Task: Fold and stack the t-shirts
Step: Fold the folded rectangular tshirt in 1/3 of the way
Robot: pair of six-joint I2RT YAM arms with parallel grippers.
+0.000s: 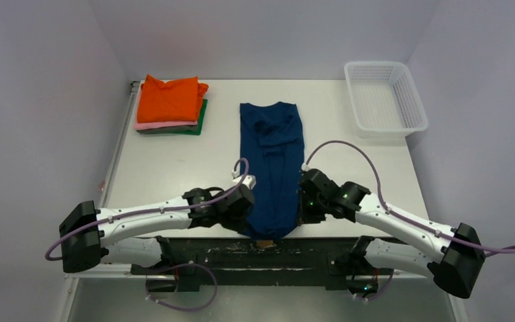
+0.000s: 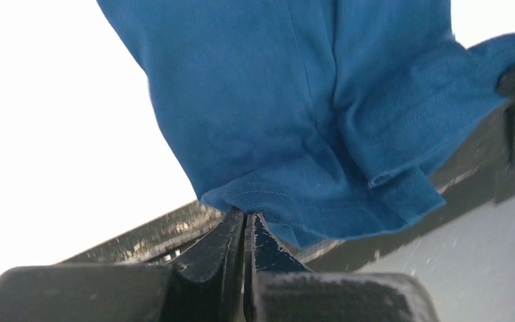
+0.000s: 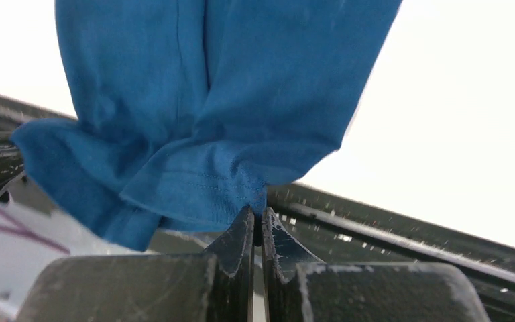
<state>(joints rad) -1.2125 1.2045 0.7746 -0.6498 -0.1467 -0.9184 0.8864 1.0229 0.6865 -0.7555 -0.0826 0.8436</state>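
Note:
A navy blue t-shirt [image 1: 272,161] lies lengthwise down the middle of the table, folded into a narrow strip, its hem hanging over the near edge. My left gripper [image 1: 247,216] is shut on the hem's left corner; the left wrist view shows the cloth [image 2: 295,114] pinched at the fingertips [image 2: 236,225]. My right gripper [image 1: 302,213] is shut on the hem's right corner; the right wrist view shows the cloth [image 3: 208,100] pinched at its fingertips [image 3: 245,221]. A stack of folded t-shirts [image 1: 171,104], orange on top of pink and dark green, sits at the back left.
A white plastic mesh basket [image 1: 383,97] stands at the back right corner. The table's dark near edge [image 1: 268,241] runs under the hanging hem. Walls close in on both sides.

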